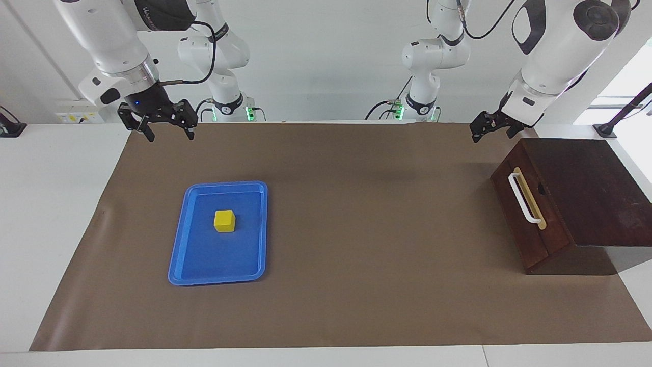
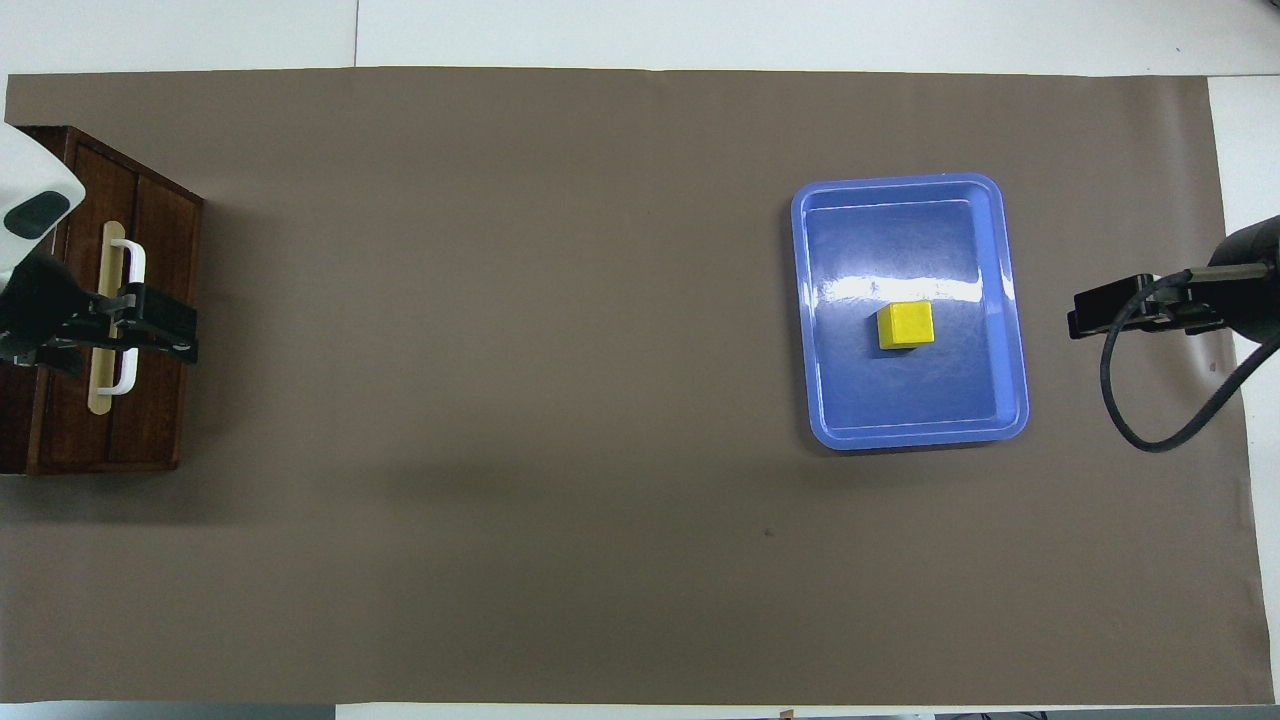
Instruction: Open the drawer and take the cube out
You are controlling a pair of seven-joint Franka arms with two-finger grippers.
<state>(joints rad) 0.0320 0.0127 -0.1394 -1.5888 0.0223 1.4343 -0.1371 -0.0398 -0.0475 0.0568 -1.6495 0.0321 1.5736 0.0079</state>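
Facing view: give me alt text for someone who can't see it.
A yellow cube sits in a blue tray on a brown mat; the wooden drawer is closed. The open right gripper and left gripper hang raised, holding nothing.

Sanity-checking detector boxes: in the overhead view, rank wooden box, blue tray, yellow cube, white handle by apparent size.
1. Blue tray
2. Wooden box, partly cut off by the frame edge and covered by the left arm, so its rank against the tray is unsure
3. White handle
4. Yellow cube

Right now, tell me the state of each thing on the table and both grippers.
drawer: shut
cube: resting in the tray
blue tray: flat on the mat
left gripper: open, empty, raised near the box
right gripper: open, empty, raised over the mat's edge
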